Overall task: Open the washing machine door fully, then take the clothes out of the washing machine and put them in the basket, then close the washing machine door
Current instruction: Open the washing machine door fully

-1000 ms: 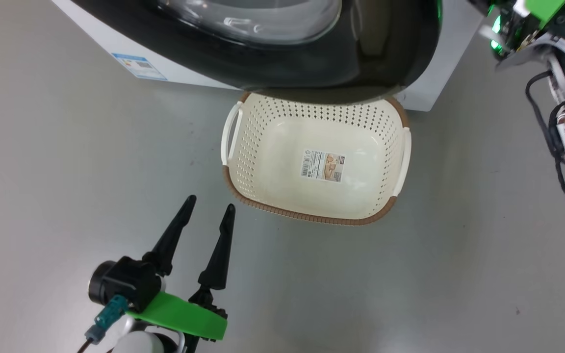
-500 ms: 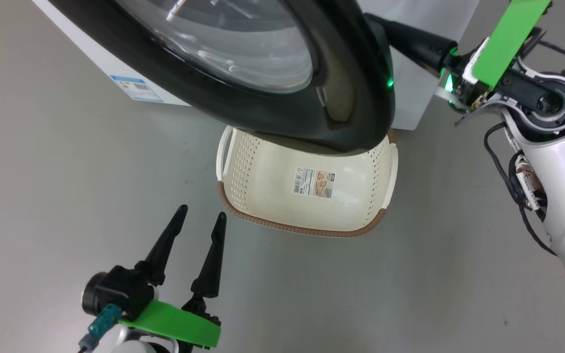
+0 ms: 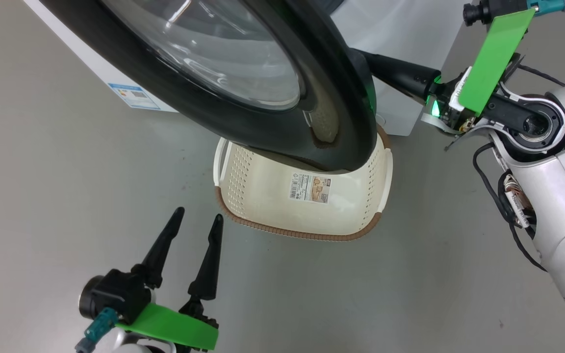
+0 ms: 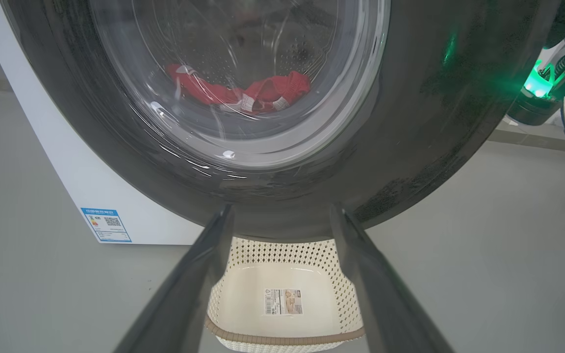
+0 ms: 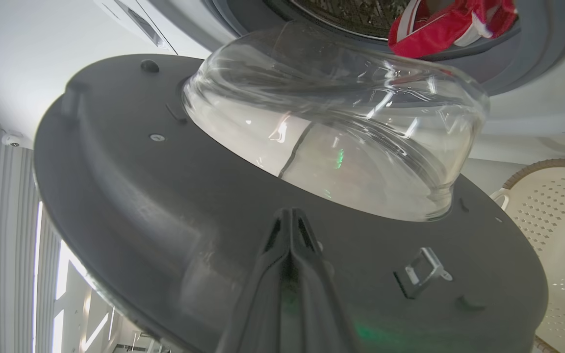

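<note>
Gaping fingers: left gripper (image 3: 199, 213) is hovering spread wide near the basket (image 3: 292, 231).
Pinched fingers: right gripper (image 5: 288, 218) is reaching behind the washing machine door (image 3: 263, 132).

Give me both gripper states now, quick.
Left gripper: open, holding nothing.
Right gripper: shut, empty, tips at the inner face of the washing machine door.

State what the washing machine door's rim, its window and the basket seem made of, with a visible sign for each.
Door rim: glossy black plastic, probably; it shows reflections. Window: clear glass, likely; see-through with sharp highlights. Basket: smooth cream plastic, with moulded holes; its brown woven-look rim seems plastic too.
</note>
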Robot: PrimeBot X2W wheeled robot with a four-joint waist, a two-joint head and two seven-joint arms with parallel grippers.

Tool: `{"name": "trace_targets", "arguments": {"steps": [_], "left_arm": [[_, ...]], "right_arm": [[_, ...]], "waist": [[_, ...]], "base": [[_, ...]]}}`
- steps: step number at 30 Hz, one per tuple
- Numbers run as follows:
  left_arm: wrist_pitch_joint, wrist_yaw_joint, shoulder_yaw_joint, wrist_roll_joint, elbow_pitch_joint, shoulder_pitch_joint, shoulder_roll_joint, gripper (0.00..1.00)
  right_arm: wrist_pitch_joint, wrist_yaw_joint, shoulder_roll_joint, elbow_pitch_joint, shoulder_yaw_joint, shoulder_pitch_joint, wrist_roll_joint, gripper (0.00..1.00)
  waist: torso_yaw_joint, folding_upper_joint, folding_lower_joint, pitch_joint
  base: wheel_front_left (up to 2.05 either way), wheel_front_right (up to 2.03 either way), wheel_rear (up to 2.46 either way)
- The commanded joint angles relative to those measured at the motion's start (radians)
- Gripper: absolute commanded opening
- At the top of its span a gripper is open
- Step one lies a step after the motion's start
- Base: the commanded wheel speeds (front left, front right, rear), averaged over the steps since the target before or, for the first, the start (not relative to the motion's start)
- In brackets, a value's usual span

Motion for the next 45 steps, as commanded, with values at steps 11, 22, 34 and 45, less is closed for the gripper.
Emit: {"name": "trace_targets", "arguments": {"steps": [11, 22, 34, 45], "left_arm": [[-0.012, -0.006, 0.037, -0.015, -0.053, 0.012, 0.016, 1.0], [-0.012, -0.006, 0.061, -0.005, -0.047, 0.037, 0.028, 1.0], [-0.012, -0.006, 0.143, 0.018, -0.03, 0.089, 0.033, 1.0], [-0.012, -0.006, 0.187, 0.03, -0.019, 0.125, 0.034, 1.0]], "right_arm": [[-0.075, 0.005, 0.009, -0.035, -0.022, 0.049, -0.08, 0.87], [-0.149, 0.005, -0.013, -0.053, -0.069, 0.173, -0.088, 1.0], [-0.202, 0.005, -0.023, -0.07, -0.085, 0.413, -0.092, 1.0], [-0.295, 0.005, -0.033, -0.069, -0.069, 0.562, -0.162, 1.0]], "waist": [[-0.002, -0.0001, 0.0, -0.013], [-0.037, -0.0001, 0.0, -0.058], [-0.104, -0.0001, 0.0, -0.119], [-0.155, -0.0001, 0.0, -0.156]], "base": [[0.0, 0.0, 0.0], [0.0, 0.0, 0.0], [0.0, 0.0, 0.0], [0.0, 0.0, 0.0]]}}
